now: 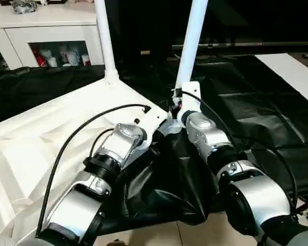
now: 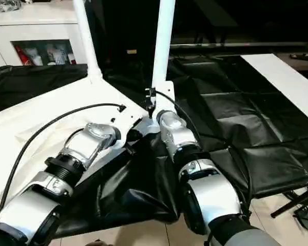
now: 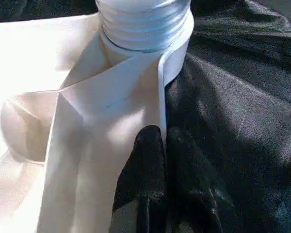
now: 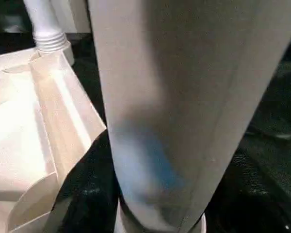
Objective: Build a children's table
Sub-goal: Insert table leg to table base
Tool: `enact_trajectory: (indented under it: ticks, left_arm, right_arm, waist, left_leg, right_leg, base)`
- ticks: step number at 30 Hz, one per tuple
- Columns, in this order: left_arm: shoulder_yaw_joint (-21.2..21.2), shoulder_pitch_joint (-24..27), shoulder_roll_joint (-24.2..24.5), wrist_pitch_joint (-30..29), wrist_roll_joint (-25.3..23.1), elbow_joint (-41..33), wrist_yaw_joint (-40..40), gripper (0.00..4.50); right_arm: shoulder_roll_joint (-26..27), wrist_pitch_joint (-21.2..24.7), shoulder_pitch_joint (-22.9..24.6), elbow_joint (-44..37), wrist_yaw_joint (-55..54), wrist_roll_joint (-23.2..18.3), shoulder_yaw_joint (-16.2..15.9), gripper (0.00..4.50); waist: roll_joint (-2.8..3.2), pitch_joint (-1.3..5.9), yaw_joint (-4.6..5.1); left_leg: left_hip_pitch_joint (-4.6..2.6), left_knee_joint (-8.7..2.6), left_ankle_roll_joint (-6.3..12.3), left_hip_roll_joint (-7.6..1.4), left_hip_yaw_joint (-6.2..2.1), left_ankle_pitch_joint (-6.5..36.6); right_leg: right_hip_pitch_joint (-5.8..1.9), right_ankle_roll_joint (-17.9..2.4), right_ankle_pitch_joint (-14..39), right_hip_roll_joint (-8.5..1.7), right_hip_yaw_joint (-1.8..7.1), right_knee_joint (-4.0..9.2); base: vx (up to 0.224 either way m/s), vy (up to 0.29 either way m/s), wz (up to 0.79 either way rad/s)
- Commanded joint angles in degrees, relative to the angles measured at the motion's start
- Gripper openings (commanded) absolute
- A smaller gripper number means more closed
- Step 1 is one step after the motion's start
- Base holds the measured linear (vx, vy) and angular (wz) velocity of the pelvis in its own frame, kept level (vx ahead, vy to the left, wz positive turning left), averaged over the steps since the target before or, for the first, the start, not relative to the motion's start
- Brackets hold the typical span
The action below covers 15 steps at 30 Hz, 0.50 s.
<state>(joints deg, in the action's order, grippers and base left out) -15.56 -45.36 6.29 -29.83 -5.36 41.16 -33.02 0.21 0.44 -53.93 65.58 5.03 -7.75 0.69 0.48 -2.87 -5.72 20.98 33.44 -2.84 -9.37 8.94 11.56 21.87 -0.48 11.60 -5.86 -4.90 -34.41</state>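
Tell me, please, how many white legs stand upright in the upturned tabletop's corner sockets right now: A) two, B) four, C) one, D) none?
A: one leg rises from the tabletop's far corner socket, and a second leg stands in the near corner by the right end effector.

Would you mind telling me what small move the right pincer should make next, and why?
Probably twist the near leg further into its corner socket. The right pincer sits at that leg's base, the left pincer is shut against the tabletop edge, steadying it.

Home-like rm: white cabinet (image 1: 46,31) w/ toys, tile floor (image 1: 159,233)
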Motion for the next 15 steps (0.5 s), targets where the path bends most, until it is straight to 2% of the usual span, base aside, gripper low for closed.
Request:
enact_trajectory:
  ticks: [1,2,3,4,6,7,8,10,11,12,14,15]
  left_arm:
    - [0.0,0.3,1.6,1.9,-0.8,-1.0,-0.6,0.00]
    - [-0.3,0.4,2.0,2.9,-0.9,-1.1,-1.2,0.00]
    - [-0.7,0.5,2.6,3.5,-1.2,-1.3,-1.8,0.00]
    - [-0.8,0.6,2.9,3.7,-1.4,-1.4,-2.1,0.00]
    - [-1.2,0.7,3.4,4.7,-1.5,-1.6,-3.0,0.00]
    - [-1.2,0.8,3.6,4.6,-1.4,-1.8,-3.2,0.00]
    - [-1.3,0.9,3.9,5.0,-1.4,-2.0,-3.6,0.00]
    - [-1.7,1.3,4.7,5.7,-1.5,-2.6,-4.6,0.00]
    - [-2.0,1.7,5.5,6.6,-1.6,-3.0,-5.5,0.00]
    - [-2.3,2.0,6.1,7.2,-1.8,-3.4,-6.2,0.00]
    - [-2.7,2.6,7.1,9.1,-1.9,-3.9,-7.5,0.00]
    - [-3.0,3.0,7.7,9.6,-2.0,-4.3,-8.3,0.00]
  right_arm:
    - [-1.0,1.4,2.6,4.5,1.9,-0.1,1.3,2.59]
    - [-1.2,0.8,2.2,4.1,2.7,-0.2,1.4,2.66]
    - [-1.5,-0.2,1.7,3.4,4.3,-0.5,1.5,2.78]
    - [-1.7,-0.6,1.6,3.2,4.9,-0.6,1.7,2.91]
    - [-2.0,-1.0,1.2,2.9,5.8,-0.8,1.8,3.04]
    - [-2.4,-1.6,1.1,2.5,6.5,-0.6,1.6,3.06]
    - [-2.8,-2.2,1.0,2.1,7.3,-0.4,1.4,3.13]
    - [-3.7,-3.3,1.1,0.9,10.5,-0.1,1.0,3.41]
    - [-4.5,-3.5,1.6,-0.3,14.0,-0.1,0.5,3.41]
    - [-5.2,-3.6,2.0,-1.3,16.9,0.0,0.2,3.46]
    - [-6.7,-3.5,3.1,-3.3,21.7,0.6,-1.1,3.51]
    - [-8.0,-3.5,4.1,-4.6,24.9,1.6,-2.7,3.68]
  waist:
    - [0.91,2.98,0.26]
    - [0.82,3.05,0.20]
    - [0.56,3.22,0.23]
    - [0.74,3.18,0.15]
    - [0.93,3.27,0.09]
    - [0.67,3.50,0.10]
    - [0.65,3.65,0.03]
    - [0.83,4.16,-0.15]
    - [0.87,4.38,-0.25]
    - [0.69,4.44,-0.34]
    - [0.42,4.23,-0.36]
    - [0.33,4.23,-0.43]
  left_leg:
    - [-0.79,-5.48,-2.67,-3.74,-1.13,20.2]
    - [-0.84,-5.38,-2.41,-3.70,-0.98,19.8]
    - [-0.48,-5.33,-1.87,-3.83,-0.86,17.5]
    - [-0.34,-5.24,-1.10,-3.84,-0.62,15.6]
    - [-0.54,-5.01,-0.55,-3.92,-0.15,14.2]
    - [-0.28,-4.89,-0.24,-3.92,-0.07,11.8]
    - [-0.15,-4.78,0.06,-3.91,-0.07,10.3]
    - [0.10,-4.08,2.19,-3.76,0.15,4.1]
    - [0.16,-3.88,2.78,-3.74,0.17,3.0]
    - [0.42,-3.32,5.16,-3.56,0.36,0.6]
    - [0.57,-3.35,6.44,-3.65,0.43,1.8]
    - [0.55,-3.37,6.58,-3.73,0.42,2.1]
  right_leg:
    - [-1.13,-10.0,16.4,-3.99,3.18,5.00]
    - [-1.12,-10.4,15.4,-3.99,3.20,5.03]
    - [-1.54,-11.1,12.8,-4.02,3.14,4.56]
    - [-1.60,-11.6,11.5,-3.85,3.06,4.34]
    - [-1.48,-12.4,10.5,-3.89,3.03,4.32]
    - [-1.87,-12.9,8.1,-3.87,2.98,3.95]
    - [-2.06,-13.2,6.2,-3.85,2.91,3.61]
    - [-2.24,-14.9,-3.0,-3.65,2.75,2.58]
    - [-2.31,-15.3,-5.2,-3.59,2.68,2.33]
    - [-2.19,-16.3,-10.6,-3.16,2.51,1.86]
    - [-2.35,-16.7,-9.7,-3.34,2.43,2.01]
    - [-2.43,-16.7,-9.0,-3.45,2.44,2.04]
  base:
    - [0.000,0.000,0.00]
    - [0.000,0.000,0.00]
    - [0.000,0.000,0.00]
    - [0.000,0.000,0.00]
    - [0.000,0.000,0.00]
    - [0.000,0.000,0.00]
    - [0.053,-0.026,0.01]
    - [0.000,0.000,0.00]
    - [0.000,0.000,0.00]
    - [0.000,0.000,0.00]
    - [0.000,0.000,0.00]
    - [0.000,0.000,0.00]
